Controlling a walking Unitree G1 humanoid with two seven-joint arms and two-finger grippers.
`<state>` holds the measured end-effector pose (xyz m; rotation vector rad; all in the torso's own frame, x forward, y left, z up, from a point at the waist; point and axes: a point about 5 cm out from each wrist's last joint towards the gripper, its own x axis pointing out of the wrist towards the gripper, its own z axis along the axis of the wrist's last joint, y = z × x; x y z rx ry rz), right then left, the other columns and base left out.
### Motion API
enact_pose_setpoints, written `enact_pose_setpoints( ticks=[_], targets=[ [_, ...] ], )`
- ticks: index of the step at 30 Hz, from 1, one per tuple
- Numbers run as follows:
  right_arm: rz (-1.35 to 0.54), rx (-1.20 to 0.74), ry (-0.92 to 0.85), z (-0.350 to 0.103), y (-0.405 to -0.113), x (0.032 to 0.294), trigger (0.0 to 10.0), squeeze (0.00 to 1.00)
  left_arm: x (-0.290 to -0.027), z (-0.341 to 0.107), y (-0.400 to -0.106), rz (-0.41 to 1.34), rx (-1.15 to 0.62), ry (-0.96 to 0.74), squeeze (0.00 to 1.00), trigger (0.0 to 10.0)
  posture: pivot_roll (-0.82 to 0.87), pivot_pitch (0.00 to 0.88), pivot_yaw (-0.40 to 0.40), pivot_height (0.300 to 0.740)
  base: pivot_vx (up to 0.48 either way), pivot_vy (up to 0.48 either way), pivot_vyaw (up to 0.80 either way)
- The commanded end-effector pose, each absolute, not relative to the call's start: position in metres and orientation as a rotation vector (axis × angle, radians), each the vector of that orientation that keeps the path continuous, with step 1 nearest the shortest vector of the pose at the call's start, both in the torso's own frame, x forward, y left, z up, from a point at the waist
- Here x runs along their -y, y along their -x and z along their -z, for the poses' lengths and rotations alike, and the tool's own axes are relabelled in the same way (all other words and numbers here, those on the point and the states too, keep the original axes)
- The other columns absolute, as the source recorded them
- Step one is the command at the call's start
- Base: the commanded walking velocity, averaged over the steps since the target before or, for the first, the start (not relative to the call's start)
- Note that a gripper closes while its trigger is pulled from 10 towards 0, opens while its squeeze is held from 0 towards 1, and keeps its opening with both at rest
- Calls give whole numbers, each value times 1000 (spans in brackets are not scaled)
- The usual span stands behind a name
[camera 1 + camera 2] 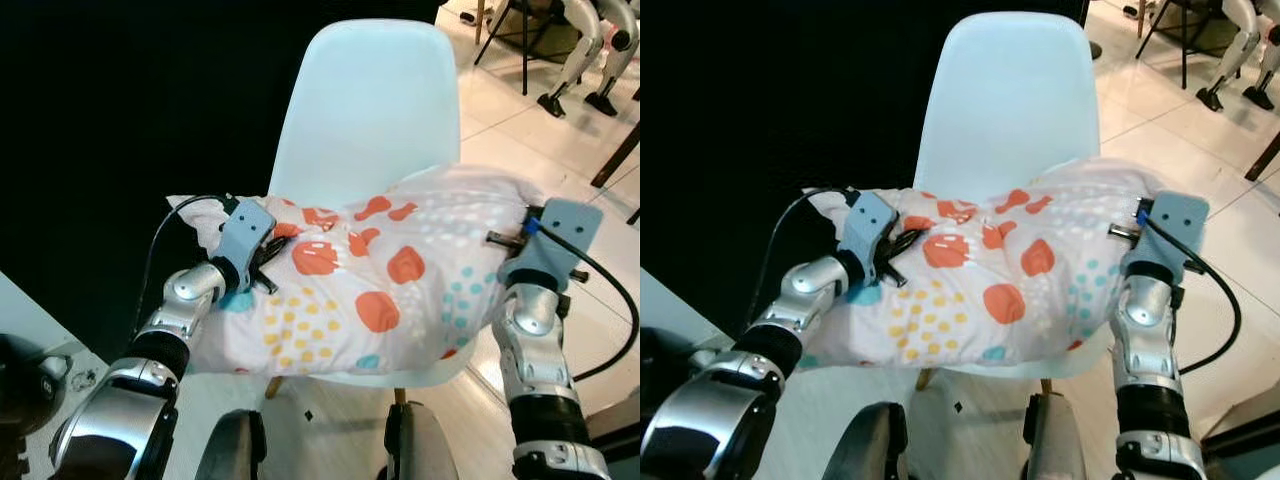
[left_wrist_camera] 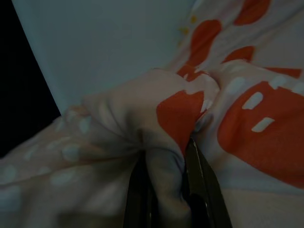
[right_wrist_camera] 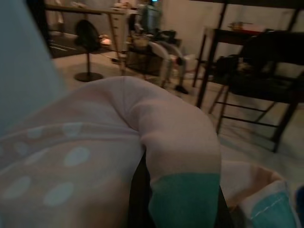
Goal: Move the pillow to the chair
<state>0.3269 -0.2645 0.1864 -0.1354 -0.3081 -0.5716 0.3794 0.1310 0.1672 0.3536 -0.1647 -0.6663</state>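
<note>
A white pillow (image 1: 370, 285) with orange, yellow and teal spots lies across the seat of a pale blue plastic chair (image 1: 370, 110), overhanging both sides. My left gripper (image 1: 268, 255) is shut on a pinched fold of the pillow's left part; the left wrist view shows the fabric bunched between its black fingers (image 2: 202, 183). At the pillow's right end, my right gripper (image 1: 520, 240) is shut on the pillow too, and a fold of the pillow (image 3: 175, 156) bulges over its fingers in the right wrist view.
A black wall or curtain (image 1: 130, 120) stands left of and behind the chair. Light tiled floor (image 1: 510, 120) spreads to the right, with dark chair legs (image 1: 525, 50) and another robot's legs (image 1: 590, 60) at the far right. My own legs (image 1: 240, 445) are below the seat.
</note>
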Motion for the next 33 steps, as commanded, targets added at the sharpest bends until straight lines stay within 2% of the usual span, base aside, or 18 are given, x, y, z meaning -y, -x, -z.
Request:
enact_pose_setpoints(
  ticks=[1, 3, 5, 9, 12, 15, 18, 20, 29, 30, 31, 33],
  targets=[
    [662, 346, 151, -193, -318, 280, 10000, 0, -136, -179, -382, 645, 218, -420, 0, 10000, 24, 194, 17, 582, 0, 0, 0],
    [689, 342, 165, -193, -316, 285, 10000, 0, -138, -178, -383, 627, 214, -437, 0, 10000, 24, 195, 18, 582, 0, 0, 0],
    [752, 342, 185, -195, -308, 301, 10000, 0, -140, -179, -384, 609, 214, -449, 0, 10000, 18, 195, 22, 582, 0, 0, 0],
    [725, 298, 157, -188, -310, 306, 10000, 0, -142, -179, -385, 581, 206, -461, 0, 10000, 12, 197, 27, 582, 0, 0, 0],
    [612, 221, 115, -174, -319, 297, 10000, 0, -147, -177, -387, 530, 184, -494, 0, 10000, 8, 197, 35, 582, 0, 0, 0],
    [432, 69, 59, -143, -334, 270, 10000, 0, -156, -178, -391, 429, 160, -520, 0, 10000, 7, 198, 37, 582, 0, 0, 0],
    [385, 53, 24, -136, -336, 260, 10000, 0, -159, -179, -392, 405, 164, -542, 0, 10000, 7, 198, 37, 582, 0, 0, 0],
    [322, -1, -15, -125, -338, 244, 10000, 0, -165, -182, -394, 351, 169, -588, 0, 10000, 12, 201, 32, 582, 0, 0, 0],
    [315, -10, -22, -123, -338, 242, 10000, 0, -167, -183, -394, 338, 169, -598, 0, 10000, 12, 201, 32, 582, 0, 0, 0],
    [308, -7, -38, -121, -338, 239, 10000, 565, -168, -180, -394, 339, 148, -580, 1000, 10000, 20, 205, 27, 582, 0, 0, 0],
    [309, -4, -45, -121, -338, 239, 10000, 1000, -170, -177, -393, 340, 126, -560, 1000, 10000, 20, 205, 27, 582, 0, 0, 0],
    [307, 0, -52, -121, -338, 240, 10000, 1000, -171, -174, -393, 340, 111, -547, 1000, 10000, 20, 202, 29, 582, 0, 0, 0]
  ],
)
